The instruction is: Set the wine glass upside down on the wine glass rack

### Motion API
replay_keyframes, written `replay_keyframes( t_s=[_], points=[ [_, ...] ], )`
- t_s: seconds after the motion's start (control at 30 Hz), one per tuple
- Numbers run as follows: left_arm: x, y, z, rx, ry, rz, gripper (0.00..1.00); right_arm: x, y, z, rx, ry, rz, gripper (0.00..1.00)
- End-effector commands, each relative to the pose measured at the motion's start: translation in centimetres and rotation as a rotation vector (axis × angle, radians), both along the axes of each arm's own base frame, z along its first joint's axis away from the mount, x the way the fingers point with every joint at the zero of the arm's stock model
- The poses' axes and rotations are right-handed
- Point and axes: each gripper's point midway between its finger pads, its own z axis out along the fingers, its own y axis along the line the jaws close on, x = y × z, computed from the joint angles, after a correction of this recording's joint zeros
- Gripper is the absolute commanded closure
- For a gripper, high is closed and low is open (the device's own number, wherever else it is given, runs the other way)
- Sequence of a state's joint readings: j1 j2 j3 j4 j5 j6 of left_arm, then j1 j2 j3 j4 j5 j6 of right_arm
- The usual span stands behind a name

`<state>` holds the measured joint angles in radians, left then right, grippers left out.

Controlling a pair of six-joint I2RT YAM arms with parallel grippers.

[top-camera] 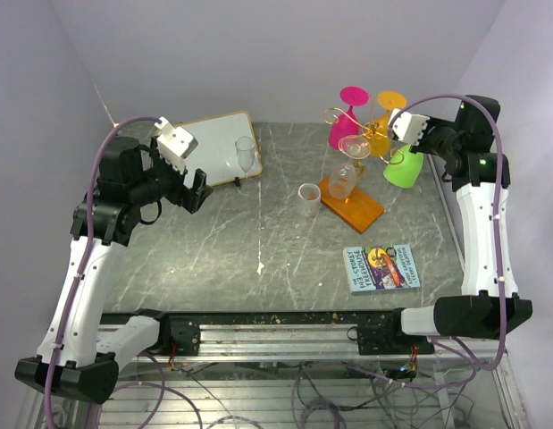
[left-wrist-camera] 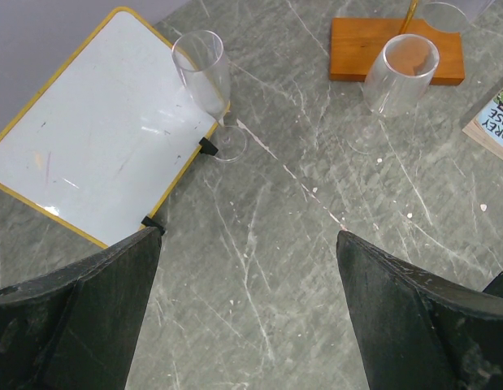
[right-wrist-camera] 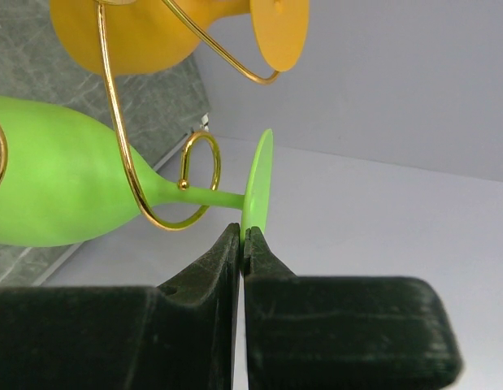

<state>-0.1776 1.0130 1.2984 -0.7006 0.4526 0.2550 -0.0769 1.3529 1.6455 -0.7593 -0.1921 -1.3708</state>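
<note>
The right gripper (right-wrist-camera: 243, 240) pinches the foot of the green glass (right-wrist-camera: 56, 195), whose stem sits inside a hook of the rack (top-camera: 352, 206). Hanging seems nearly done; next, it should release gently. The left gripper (left-wrist-camera: 249, 244) is spread, far from the rack.

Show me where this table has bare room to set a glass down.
Widest bare patch: table centre, bordered by white board, cup and book. Crowded back right: wine glass rack, pink glass, right tool gripping green wine glass.
</note>
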Motion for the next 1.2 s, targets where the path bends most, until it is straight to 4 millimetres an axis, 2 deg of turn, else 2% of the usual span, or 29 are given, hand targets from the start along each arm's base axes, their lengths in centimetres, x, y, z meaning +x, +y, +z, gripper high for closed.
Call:
replay_keyframes(
  t_s=[0.0,0.3,0.67,1.17],
  points=[
    [0.2,0.4,0.4,0.005,-0.029,0.014,0.00,1.1,0.9,-0.2,0.018,-0.022,0.031,1.00],
    [0.2,0.1,0.0,-0.005,-0.014,0.000,0.00,1.7,2.1,-0.9,0.002,-0.015,0.070,1.00],
    [0.3,0.2,-0.1,-0.010,-0.016,0.002,0.00,0.8,2.6,-1.6,0.011,0.021,0.091,1.00],
    [0.0,0.3,0.2,-0.002,-0.028,0.001,0.00,0.3,2.9,-2.5,0.030,0.046,0.104,0.90]
  ],
)
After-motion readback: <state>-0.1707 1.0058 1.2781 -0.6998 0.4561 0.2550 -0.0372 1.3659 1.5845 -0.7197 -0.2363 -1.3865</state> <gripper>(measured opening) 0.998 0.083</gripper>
